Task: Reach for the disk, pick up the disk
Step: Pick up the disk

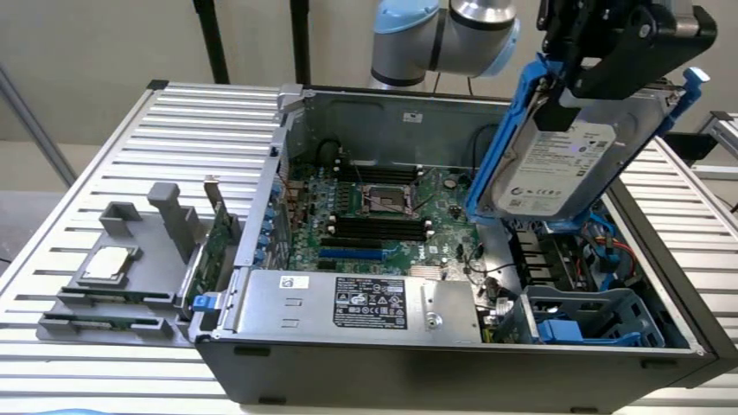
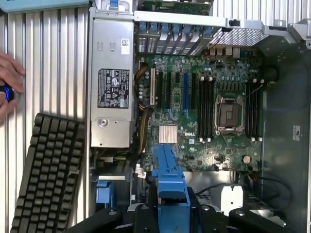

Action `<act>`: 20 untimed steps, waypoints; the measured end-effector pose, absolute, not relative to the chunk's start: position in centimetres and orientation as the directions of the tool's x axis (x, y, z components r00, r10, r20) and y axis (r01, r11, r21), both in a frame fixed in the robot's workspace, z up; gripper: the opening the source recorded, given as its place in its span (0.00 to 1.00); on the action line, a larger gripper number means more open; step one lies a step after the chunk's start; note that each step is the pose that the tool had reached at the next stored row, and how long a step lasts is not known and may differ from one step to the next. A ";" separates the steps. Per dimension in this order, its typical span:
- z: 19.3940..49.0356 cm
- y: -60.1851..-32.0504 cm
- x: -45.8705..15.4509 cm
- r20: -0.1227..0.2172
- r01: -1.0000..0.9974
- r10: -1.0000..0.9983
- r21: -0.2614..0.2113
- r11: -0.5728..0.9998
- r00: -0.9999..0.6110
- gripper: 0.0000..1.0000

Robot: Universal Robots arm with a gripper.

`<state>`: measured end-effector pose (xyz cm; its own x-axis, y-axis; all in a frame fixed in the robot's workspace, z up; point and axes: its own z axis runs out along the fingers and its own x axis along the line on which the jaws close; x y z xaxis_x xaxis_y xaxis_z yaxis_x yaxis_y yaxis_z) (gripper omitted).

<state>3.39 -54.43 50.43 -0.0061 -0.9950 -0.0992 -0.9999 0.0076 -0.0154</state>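
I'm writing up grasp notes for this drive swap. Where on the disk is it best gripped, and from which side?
By its top edge, from above. The disk hangs nearly upright over the open computer case, label face showing, blue side rails running down its long edges. The claw shut on its upper end seems to suit that pose.

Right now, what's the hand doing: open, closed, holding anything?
Hand: closed on the disk, holding it lifted above the open computer case.

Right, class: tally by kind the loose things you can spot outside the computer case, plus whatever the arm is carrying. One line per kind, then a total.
Disk, held up in the jaws: 1
Keyboard: 1
Grey holder stand: 1
Silver square part: 1
Memory sticks: 2
Green circuit card: 1
Total: 7
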 end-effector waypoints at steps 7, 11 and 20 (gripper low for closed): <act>51.5 -56.1 5.6 -0.100 -1.000 -0.995 -0.015 0.008 -0.006 0.33; 51.9 -57.1 6.9 -0.100 -1.000 -0.995 -0.015 0.008 -0.006 0.33; 51.5 -59.1 9.1 -0.100 -1.000 -0.995 -0.015 0.008 -0.006 0.33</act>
